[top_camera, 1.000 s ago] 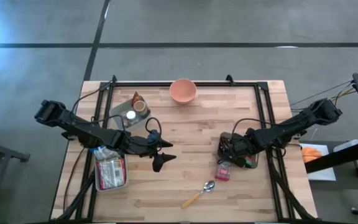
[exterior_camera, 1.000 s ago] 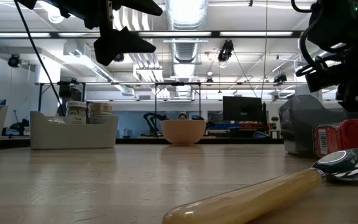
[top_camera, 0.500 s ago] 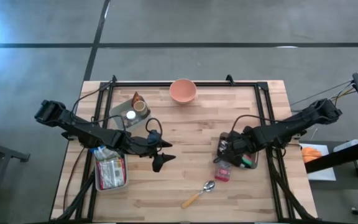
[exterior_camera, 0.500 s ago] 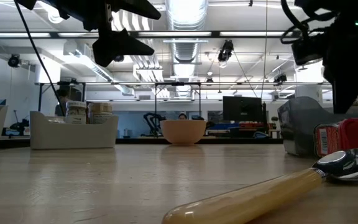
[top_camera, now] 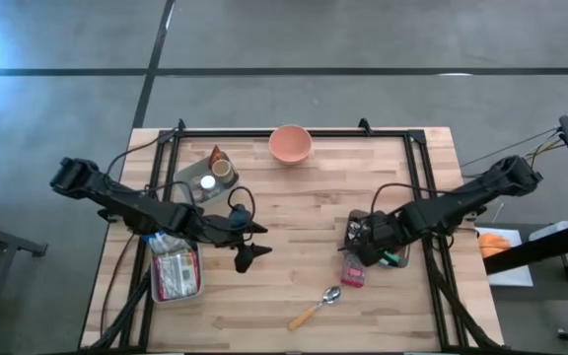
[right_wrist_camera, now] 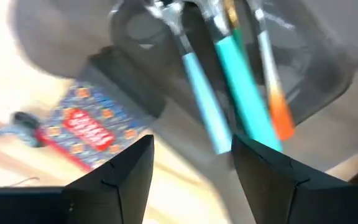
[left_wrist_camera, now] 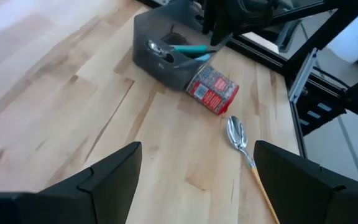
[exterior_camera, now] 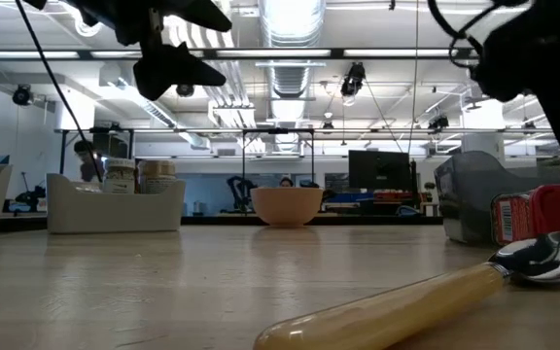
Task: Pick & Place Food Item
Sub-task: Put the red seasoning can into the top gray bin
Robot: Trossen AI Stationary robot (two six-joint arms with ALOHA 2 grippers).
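Fingers of the right gripper are spread, nothing held, over the grey bin beside the red packet, ready for picking. The left gripper is kept open, empty, waiting mid-table.

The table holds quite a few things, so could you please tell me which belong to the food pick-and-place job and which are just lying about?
Belongs to the job:
- red food packet
- pink bowl, possibly the destination
- right gripper, open above the grey utensil bin
- left gripper, open, waiting

Lying about:
- spoon
- utensils in the bin
- tray of jars
- tray of packets
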